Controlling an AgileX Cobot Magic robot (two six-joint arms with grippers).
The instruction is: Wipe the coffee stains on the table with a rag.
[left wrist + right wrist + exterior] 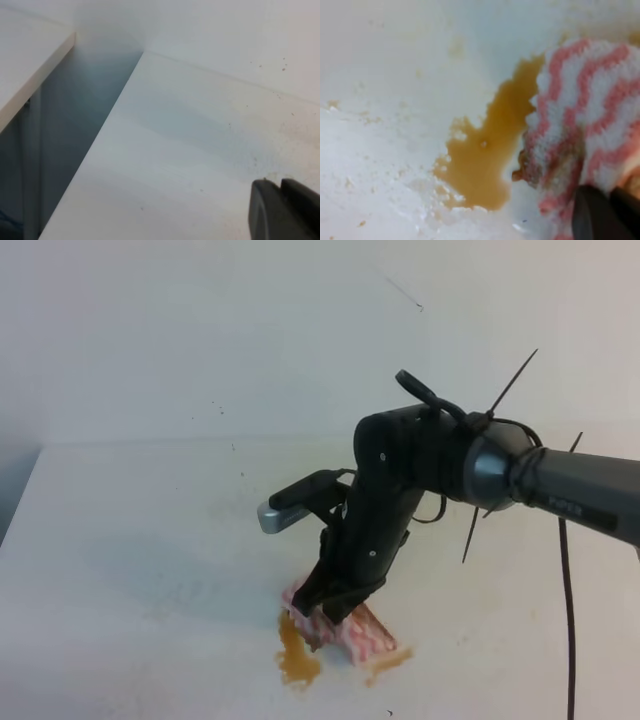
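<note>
The rag (362, 637), pink-and-white zigzag cloth, lies bunched on the white table (130, 570). My right gripper (328, 623) reaches down from the right and is shut on the rag, pressing it onto the table. The coffee stains (297, 657) are an orange-brown blotch at the rag's left edge, with a smaller patch (386, 664) at its right. In the right wrist view the rag (590, 115) touches the blotch (480, 160), and the gripper (610, 202) shows at the bottom right. My left gripper (281, 186) shows only two dark fingertips held together, above bare table (175, 165).
A plain white wall (200, 330) rises behind the table. In the left wrist view the table's left edge (107, 125) drops into a dark gap beside another white surface (25, 60). A black cable (566, 620) hangs from the right arm.
</note>
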